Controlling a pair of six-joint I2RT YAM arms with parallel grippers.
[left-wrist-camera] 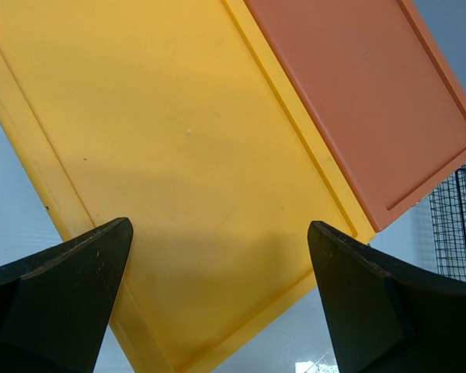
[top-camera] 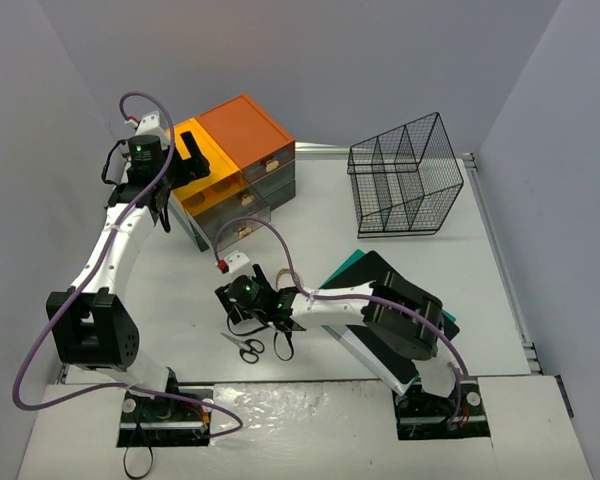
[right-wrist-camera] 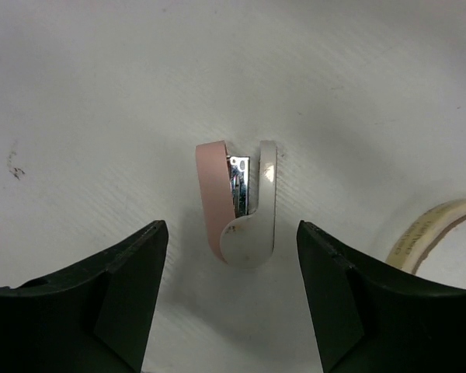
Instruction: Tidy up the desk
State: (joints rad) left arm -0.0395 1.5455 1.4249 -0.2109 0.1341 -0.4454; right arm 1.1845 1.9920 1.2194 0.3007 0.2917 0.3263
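— Barely begun?
— Yes: scissors [top-camera: 245, 347] and stapler [right-wrist-camera: 241, 206] lie loose on the worktop [top-camera: 320, 215] beneath the right arm; right end effector [right-wrist-camera: 231, 233] gapes over the stapler, left end effector [left-wrist-camera: 220, 233] open above the drawer chest [left-wrist-camera: 179, 140].

At the back left you see a dark green drawer chest [top-camera: 242, 198] with two tops side by side, a yellow top [left-wrist-camera: 179, 171] and an orange top [left-wrist-camera: 365, 101]; to its right, well apart, stands a black wire basket [top-camera: 405, 185] with dividers; nearer you, a teal folder [top-camera: 352, 266] lies flat, partly covered; black-handled scissors [top-camera: 246, 347] lie to its front left; close up, you find a small pink and white stapler [right-wrist-camera: 237, 206]; a pale tape roll [right-wrist-camera: 429, 228] shows its edge just beside it on the right.
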